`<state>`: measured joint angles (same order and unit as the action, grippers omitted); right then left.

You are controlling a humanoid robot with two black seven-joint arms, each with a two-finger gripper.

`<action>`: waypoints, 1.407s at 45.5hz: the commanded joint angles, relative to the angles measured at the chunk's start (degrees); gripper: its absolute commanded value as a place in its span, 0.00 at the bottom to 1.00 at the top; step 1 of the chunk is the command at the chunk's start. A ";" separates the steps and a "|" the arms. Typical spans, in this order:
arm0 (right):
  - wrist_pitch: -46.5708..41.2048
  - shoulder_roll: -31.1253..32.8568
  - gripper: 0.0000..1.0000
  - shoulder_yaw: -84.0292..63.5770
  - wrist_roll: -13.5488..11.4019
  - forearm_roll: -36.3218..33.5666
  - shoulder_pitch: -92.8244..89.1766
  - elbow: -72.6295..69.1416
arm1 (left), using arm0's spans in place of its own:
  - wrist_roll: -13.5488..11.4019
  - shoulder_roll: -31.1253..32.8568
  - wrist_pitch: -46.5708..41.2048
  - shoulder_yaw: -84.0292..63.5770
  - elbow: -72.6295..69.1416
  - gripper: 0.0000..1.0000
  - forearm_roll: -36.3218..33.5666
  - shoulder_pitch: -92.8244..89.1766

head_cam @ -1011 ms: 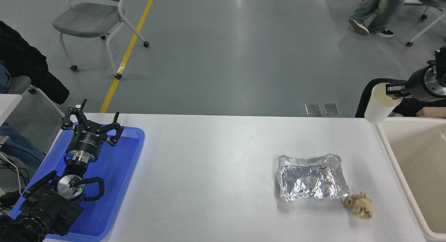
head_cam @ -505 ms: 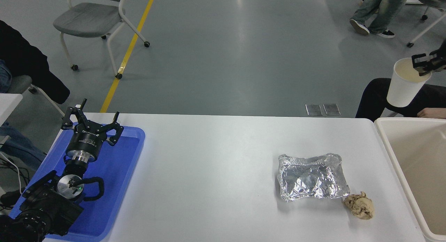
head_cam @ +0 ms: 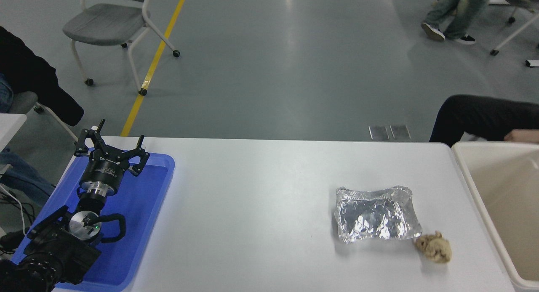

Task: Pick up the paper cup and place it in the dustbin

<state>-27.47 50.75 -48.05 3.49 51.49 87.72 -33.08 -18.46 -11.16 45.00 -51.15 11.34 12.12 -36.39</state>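
1. No paper cup anywhere in view, and the right gripper is off camera too, so whether it holds anything cannot be told.
2. The dustbin point(head_cam: 501, 191) sits at the table's right end, mouth open, nothing visible inside.
3. My call: the drop should come only once the cup is well inside the rim and low, so a light cup cannot bounce out.
4. The foil tray point(head_cam: 377, 219) and brown paper ball point(head_cam: 433, 248) lie near the bin; steer clear.
5. The left gripper point(head_cam: 110, 151) is parked over the blue tray point(head_cam: 143, 199), fingers spread, empty.
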 commanded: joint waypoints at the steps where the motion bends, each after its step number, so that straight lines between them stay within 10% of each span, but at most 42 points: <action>1: 11.55 -1.87 0.00 11.91 1.43 0.02 -21.96 9.08 | -0.09 0.00 0.00 0.00 0.00 1.00 0.00 0.00; 25: 19.39 -19.80 0.00 18.43 1.25 -16.50 -45.70 24.55 | -0.09 -0.09 0.00 0.00 0.00 1.00 0.00 0.09; 45: 19.56 -20.34 0.00 20.01 1.34 -17.56 -47.03 25.17 | -0.09 -0.09 0.00 -0.09 -0.18 1.00 0.00 0.09; 49: 19.47 -20.16 0.38 20.10 1.43 -17.56 -46.76 25.08 | -0.09 -0.09 0.00 0.00 0.00 1.00 0.00 0.09; 51: 19.39 -19.99 1.00 20.10 1.34 -17.56 -46.59 24.99 | -0.09 -0.09 0.00 0.00 0.00 1.00 0.00 0.09; 64: 18.51 -20.07 1.00 19.40 1.52 -16.95 -41.76 22.02 | -0.09 -0.09 0.00 -0.09 -0.18 1.00 0.00 0.00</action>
<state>-8.28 30.73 -28.11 4.96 34.05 42.20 -8.67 -18.54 -11.25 45.00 -51.19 11.32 12.13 -36.30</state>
